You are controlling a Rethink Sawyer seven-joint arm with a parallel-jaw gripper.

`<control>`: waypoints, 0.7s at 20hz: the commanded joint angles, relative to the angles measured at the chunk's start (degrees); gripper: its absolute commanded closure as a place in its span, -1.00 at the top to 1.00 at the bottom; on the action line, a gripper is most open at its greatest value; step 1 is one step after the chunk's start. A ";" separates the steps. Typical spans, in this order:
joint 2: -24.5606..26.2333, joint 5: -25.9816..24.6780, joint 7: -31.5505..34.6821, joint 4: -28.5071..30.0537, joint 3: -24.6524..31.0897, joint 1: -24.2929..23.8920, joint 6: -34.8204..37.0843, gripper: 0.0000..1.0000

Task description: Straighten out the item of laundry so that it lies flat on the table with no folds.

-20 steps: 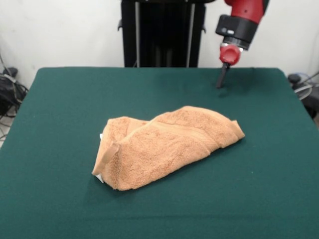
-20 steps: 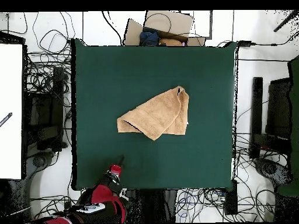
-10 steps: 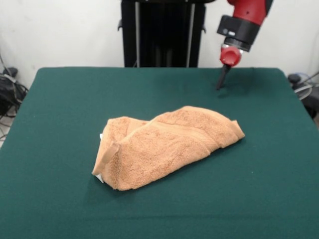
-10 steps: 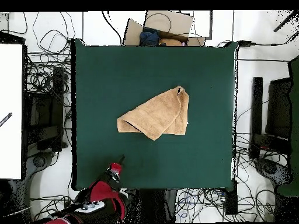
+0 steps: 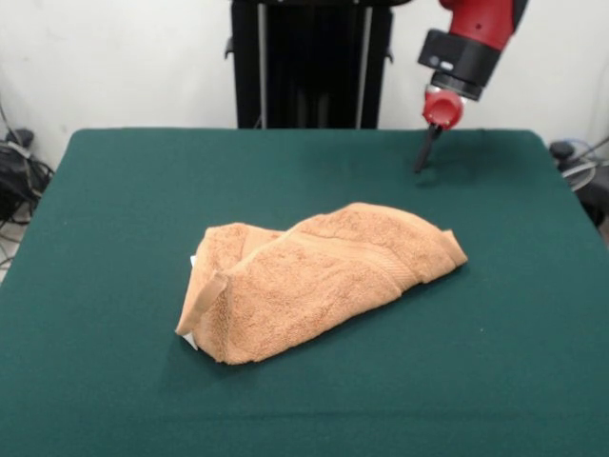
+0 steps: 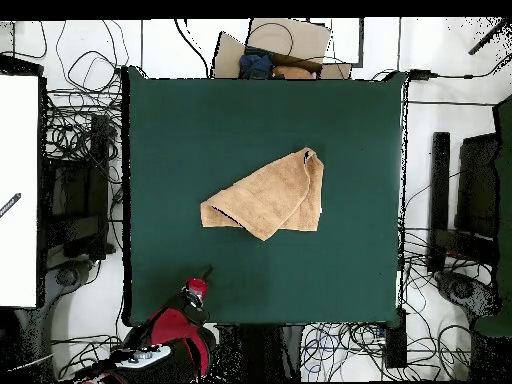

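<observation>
Towel (image 5: pixel 314 282) hasn't moved since a second ago: you see it folded over itself, bunched mid-table (image 5: pixel 114 209). At its 1 o'clock, well apart, your gripper (image 5: pixel 425 152) has stayed still near the table's far edge; whether its fingers are apart or together, you cannot tell.

The arm (image 5: pixel 476 33) had a glossy red shell ending in a black cylindrical collar. Below the collar sat a small red rounded wrist cap (image 5: pixel 442 107). From the cap extended the gripper (image 5: pixel 424 152), a thin dark blade-like tip. In the overhead view, red and black housing segments (image 6: pixel 172 340) carried small light-coloured buttons.
</observation>
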 commanded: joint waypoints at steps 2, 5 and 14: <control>2.32 1.20 9.22 -14.56 1.08 0.96 -1.38 1.00; 0.51 -0.57 10.32 -13.04 1.24 1.02 -1.54 1.00; -5.87 -6.49 13.07 -7.65 1.72 0.80 -2.41 1.00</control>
